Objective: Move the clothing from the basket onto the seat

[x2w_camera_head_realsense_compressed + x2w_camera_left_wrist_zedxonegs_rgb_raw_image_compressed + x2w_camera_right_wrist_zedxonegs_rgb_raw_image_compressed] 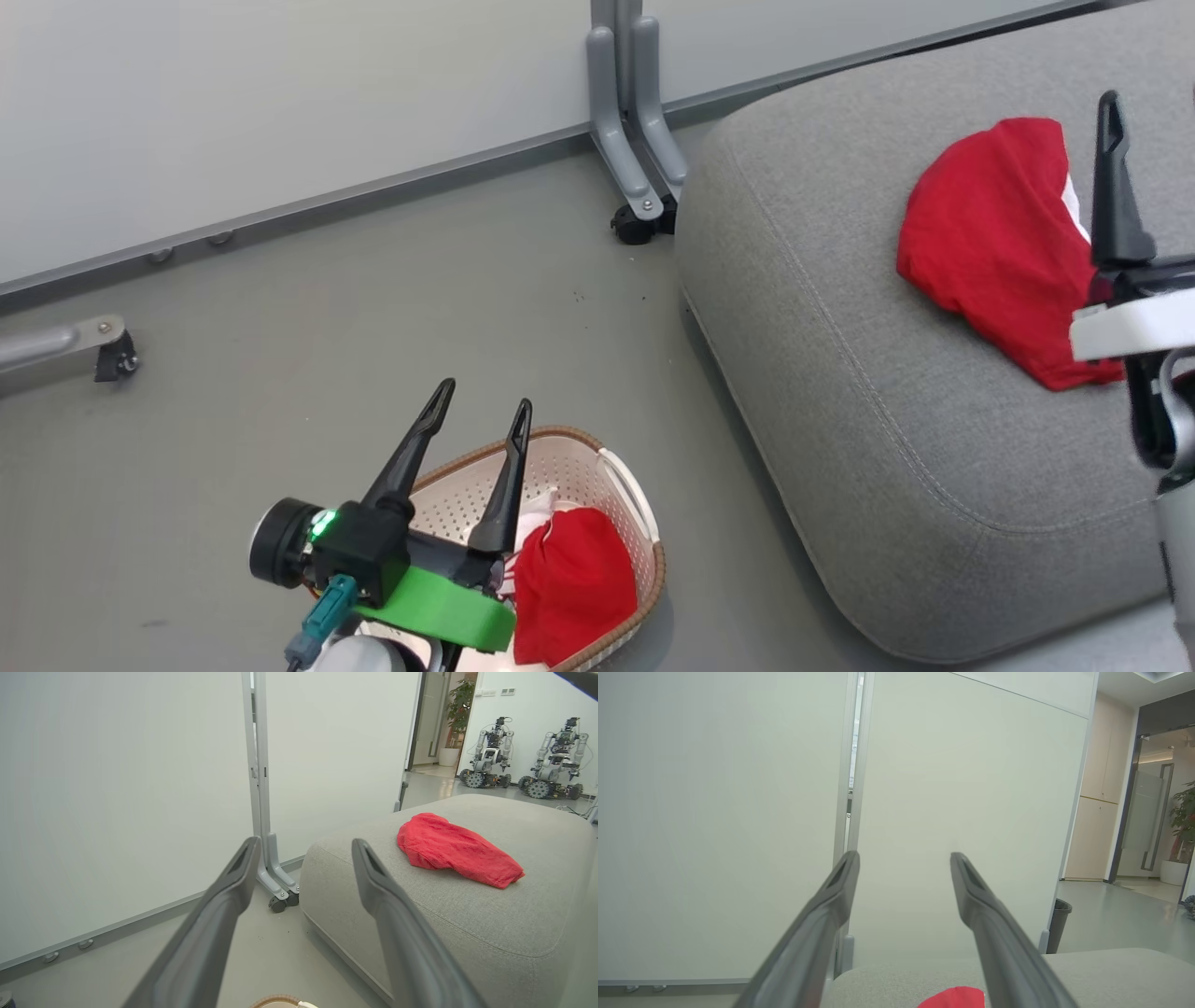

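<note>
The cream basket (pixel 571 467) with a brown rim stands on the floor at the bottom of the head view. In it lies a red garment (pixel 574 583) with a bit of white trim. My left gripper (pixel 485 394) hovers open and empty above the basket's left side; the left wrist view shows its jaws (pixel 304 842) spread apart and the basket rim (pixel 275 1001) just below. A second red garment (pixel 990 243) (pixel 453 851) lies on the grey seat (pixel 840 327) (pixel 467 914). My right gripper (pixel 1153 98) (pixel 904 856) is open and empty above that garment (pixel 955 998).
White partition panels run along the back, with a wheeled grey foot (pixel 639 187) close to the seat's corner and another caster foot (pixel 103 350) at the far left. Bare grey floor separates basket and seat. Two other robots (pixel 486 760) stand beside a doorway.
</note>
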Available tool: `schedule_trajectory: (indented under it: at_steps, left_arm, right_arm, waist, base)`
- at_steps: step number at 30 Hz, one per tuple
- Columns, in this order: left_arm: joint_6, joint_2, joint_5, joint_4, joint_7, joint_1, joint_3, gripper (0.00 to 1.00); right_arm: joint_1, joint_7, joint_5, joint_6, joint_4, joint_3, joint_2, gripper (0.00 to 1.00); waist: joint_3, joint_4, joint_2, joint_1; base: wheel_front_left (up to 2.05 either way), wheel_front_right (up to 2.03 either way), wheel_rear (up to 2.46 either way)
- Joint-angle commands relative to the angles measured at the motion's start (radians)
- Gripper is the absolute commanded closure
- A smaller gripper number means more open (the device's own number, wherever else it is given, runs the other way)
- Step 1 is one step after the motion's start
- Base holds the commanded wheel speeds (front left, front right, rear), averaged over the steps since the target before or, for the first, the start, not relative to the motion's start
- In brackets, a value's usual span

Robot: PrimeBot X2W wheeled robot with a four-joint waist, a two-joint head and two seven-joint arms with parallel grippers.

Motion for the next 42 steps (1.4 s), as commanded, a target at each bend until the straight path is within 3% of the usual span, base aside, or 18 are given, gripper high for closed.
schedule_trajectory:
  at_steps: [1,11,22,29,42]
  left_arm:
    - [0.001,0.001,0.007,-0.001,0.0,0.019,0.013,0.0]
    - [0.001,-0.001,-0.058,-0.002,0.0,0.046,0.107,0.0]
    - [0.01,-0.001,-0.073,0.043,0.0,0.091,0.195,0.0]
    - [0.03,0.0,-0.076,0.096,0.0,0.129,0.24,0.0]
    - [0.021,0.0,-0.094,0.138,0.0,0.131,0.249,0.0]
  right_arm:
    - [0.041,-0.003,0.016,-0.002,-0.03,0.002,0.022,0.0]
    - [0.226,-0.003,0.042,-0.002,-0.162,0.048,0.149,0.0]
    - [0.397,-0.003,-0.04,-0.002,-0.078,0.068,0.256,0.0]
    - [0.447,-0.003,-0.108,-0.002,-0.035,0.048,0.293,0.0]
    - [0.455,-0.003,-0.112,-0.002,-0.02,0.04,0.311,0.0]
  waist:
    - [-0.034,0.043,0.0,0.0001]
    - [-0.058,0.137,0.0,0.0001]
    - [-0.092,0.246,0.0,0.0001]
    - [-0.103,0.264,0.0,0.0001]
    - [-0.101,0.27,0.0,0.0001]
  base:
    - [0.0,0.0,0.0]
    - [0.0,0.0,0.0]
    - [0.0,0.0,0.0]
    - [0.0,0.0,0.0]
    - [0.0,0.0,0.0]
